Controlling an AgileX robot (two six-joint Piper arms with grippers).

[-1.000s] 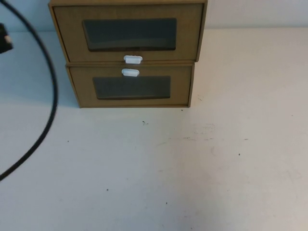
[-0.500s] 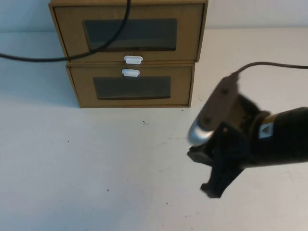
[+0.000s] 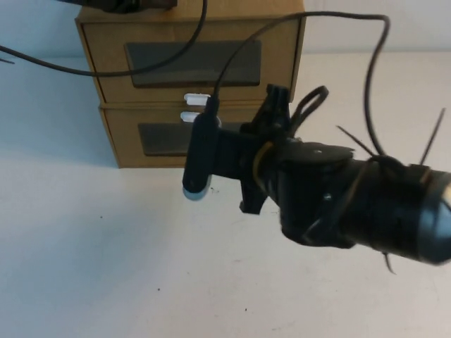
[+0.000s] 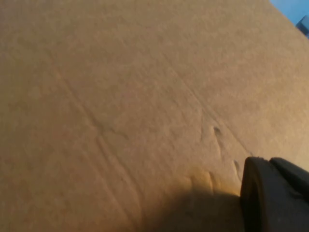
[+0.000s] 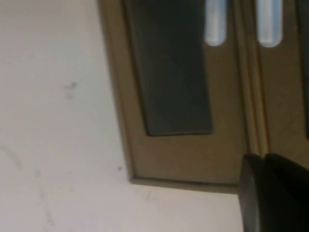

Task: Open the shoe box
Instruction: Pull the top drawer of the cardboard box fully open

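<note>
Reaching in from the right, the right arm (image 3: 352, 204) fills the foreground of the high view. Its right gripper (image 5: 265, 193) is shut, holds nothing, and is near the front of the lower box (image 3: 123, 141). Two brown cardboard shoe boxes stand stacked at the far side of the white table (image 3: 106, 246), the upper box (image 3: 106, 49) sitting squarely on the lower one. Each front carries a dark window and a small white tab. The upper tab (image 3: 196, 98) and lower tab (image 3: 187, 116) lie close together at the seam between the boxes. Both fronts sit flush and closed. The left gripper (image 3: 134, 5) is over the top of the upper box, close to the cardboard; whether it is open or closed cannot be told. Black cables (image 3: 84, 70) loop across the upper box's front.
</note>
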